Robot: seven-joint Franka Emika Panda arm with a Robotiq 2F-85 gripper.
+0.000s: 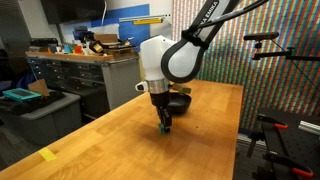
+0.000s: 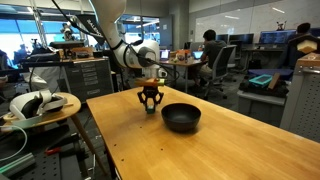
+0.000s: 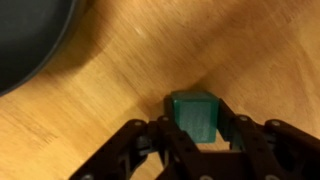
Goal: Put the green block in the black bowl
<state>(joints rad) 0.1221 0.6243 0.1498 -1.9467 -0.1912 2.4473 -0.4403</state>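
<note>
The green block (image 3: 193, 110) is a small green cube on the wooden table, seen in the wrist view between my two black fingers. My gripper (image 3: 200, 122) is down at the tabletop and its fingers press both sides of the block. In both exterior views the gripper (image 1: 165, 124) (image 2: 150, 103) stands upright on the table with the block (image 2: 150, 109) at its tips. The black bowl (image 2: 181, 117) sits on the table close beside the gripper. It also shows behind the gripper in an exterior view (image 1: 179, 100) and at the wrist view's top left corner (image 3: 28, 35).
A yellow tape strip (image 1: 48, 154) lies near the table's front corner. Grey cabinets (image 1: 70, 72) stand beyond the table, and a black tripod (image 1: 272, 130) stands past its other edge. A round side table with white gear (image 2: 40, 104) stands next to the table.
</note>
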